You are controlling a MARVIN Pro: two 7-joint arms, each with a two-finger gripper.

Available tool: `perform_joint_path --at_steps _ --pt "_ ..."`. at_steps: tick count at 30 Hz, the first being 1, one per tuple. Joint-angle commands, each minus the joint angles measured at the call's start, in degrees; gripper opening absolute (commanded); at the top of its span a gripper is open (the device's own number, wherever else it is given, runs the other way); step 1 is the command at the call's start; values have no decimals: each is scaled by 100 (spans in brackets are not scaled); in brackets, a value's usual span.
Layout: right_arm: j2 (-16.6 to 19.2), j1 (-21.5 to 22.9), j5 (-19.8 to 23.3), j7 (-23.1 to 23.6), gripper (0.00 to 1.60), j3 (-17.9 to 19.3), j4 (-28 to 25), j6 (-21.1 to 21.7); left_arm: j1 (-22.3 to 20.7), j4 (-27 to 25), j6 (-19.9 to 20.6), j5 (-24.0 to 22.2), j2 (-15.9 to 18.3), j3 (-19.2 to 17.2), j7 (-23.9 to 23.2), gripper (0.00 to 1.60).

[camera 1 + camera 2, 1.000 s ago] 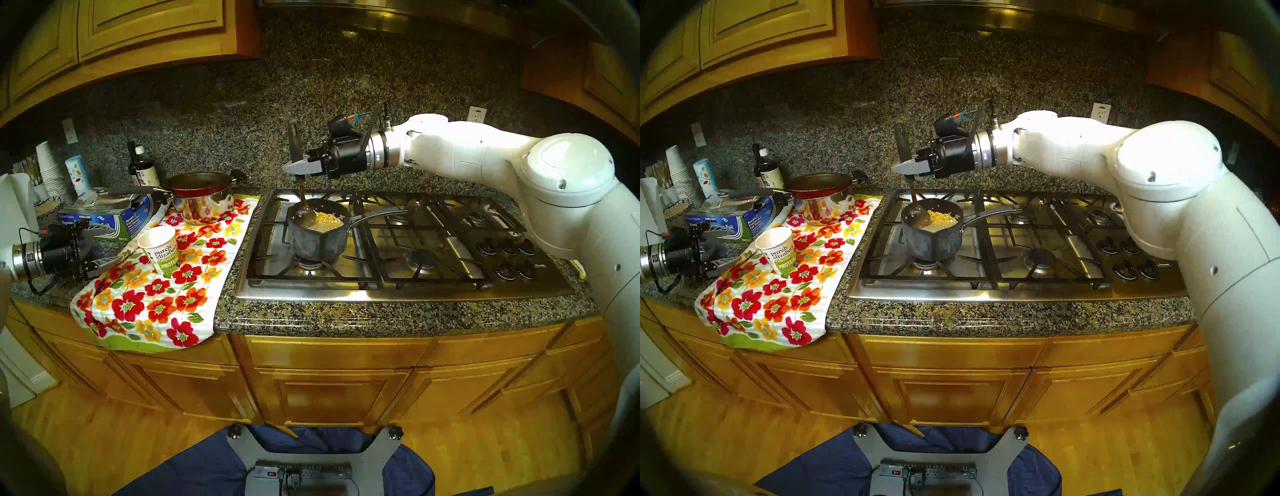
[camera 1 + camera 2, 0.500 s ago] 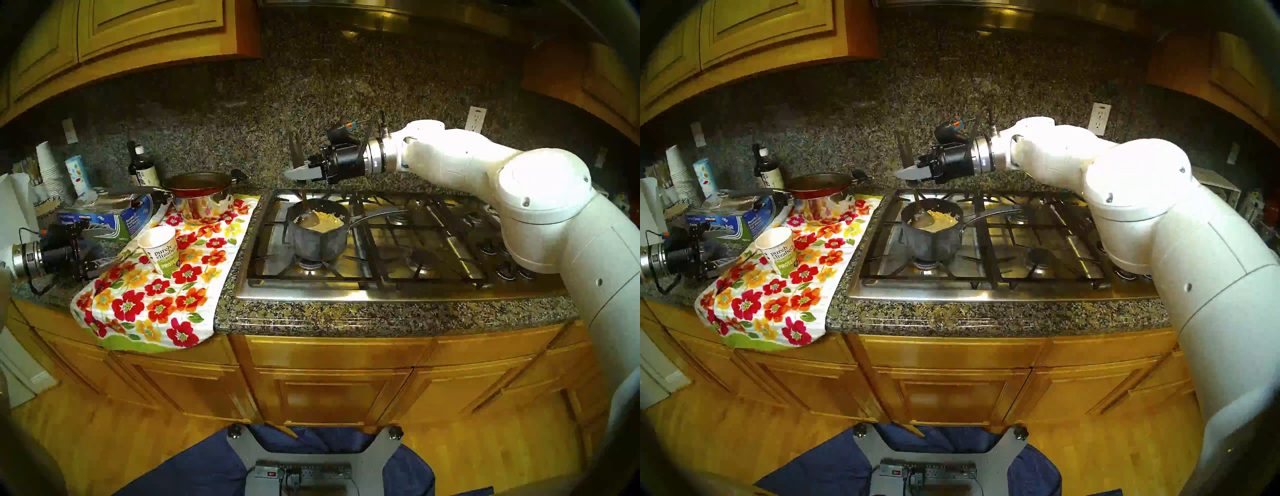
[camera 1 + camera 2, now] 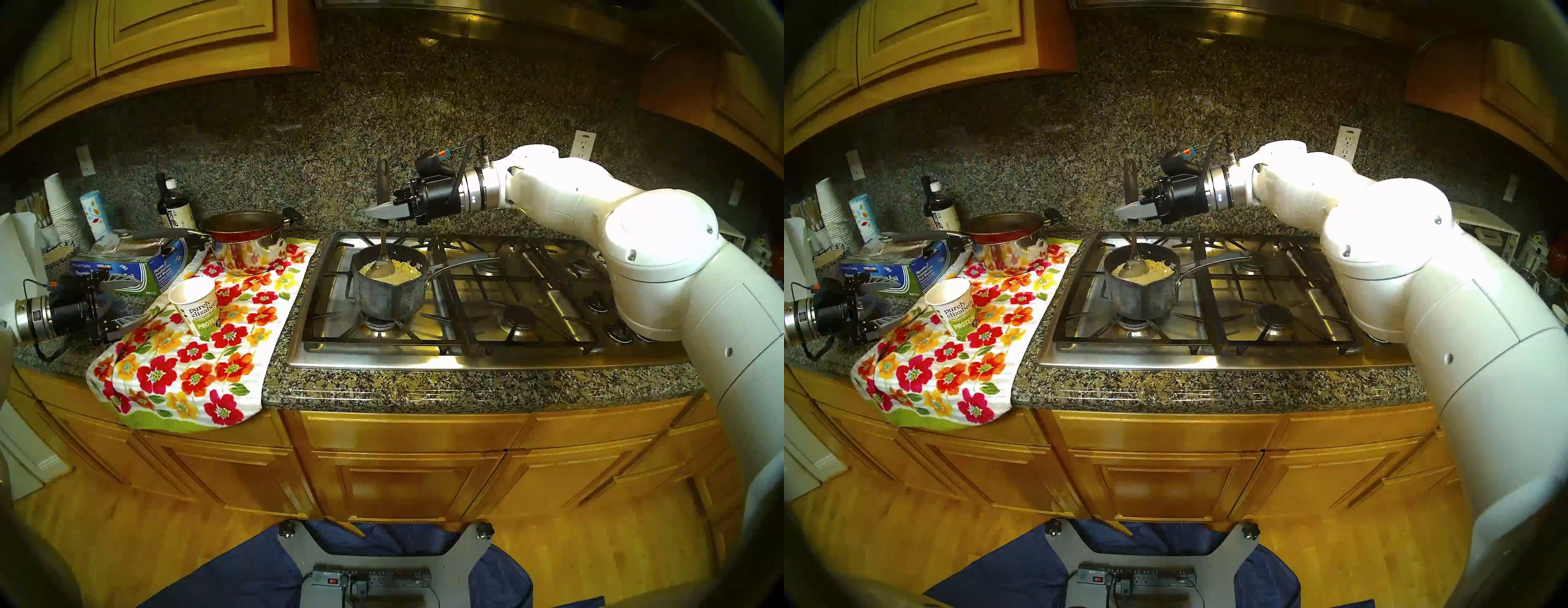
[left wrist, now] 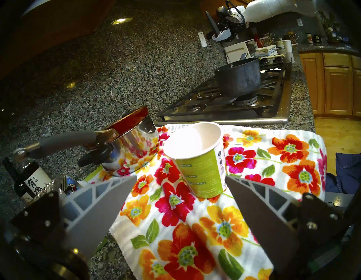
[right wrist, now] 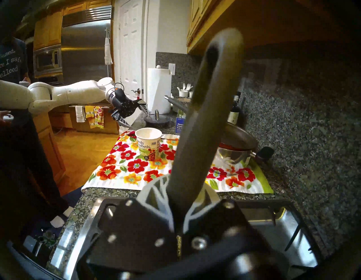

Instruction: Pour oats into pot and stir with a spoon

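**Spoon in the oats, cup set aside**

My right gripper (image 3: 379, 211) is clamped on the flat black handle of the long slim dark grey spoon (image 3: 380, 259), which stands nearly upright with its oval bowl down in the pale yellow-beige oats (image 3: 401, 271). They lie inside the small dark grey mottled saucepan (image 3: 390, 295) on the front left burner of the steel gas hob (image 3: 488, 361). My left gripper (image 4: 179, 197) hangs wide and empty just beside the white paper cup (image 4: 197, 156) standing on the flowered towel (image 3: 182, 373).

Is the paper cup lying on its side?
No, the paper cup stands upright on the flowery towel, its open mouth facing up.
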Motion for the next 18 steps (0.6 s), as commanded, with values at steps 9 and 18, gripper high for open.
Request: perform_joint_path --at_steps 9,18 --pt "341 139 -156 -20 0 -117 203 -80 -120 -55 -3 -112 124 -96 -33 160" --pt "616 252 -247 -20 0 -210 -37 -132 -121 -54 -3 -114 124 -97 -33 160"
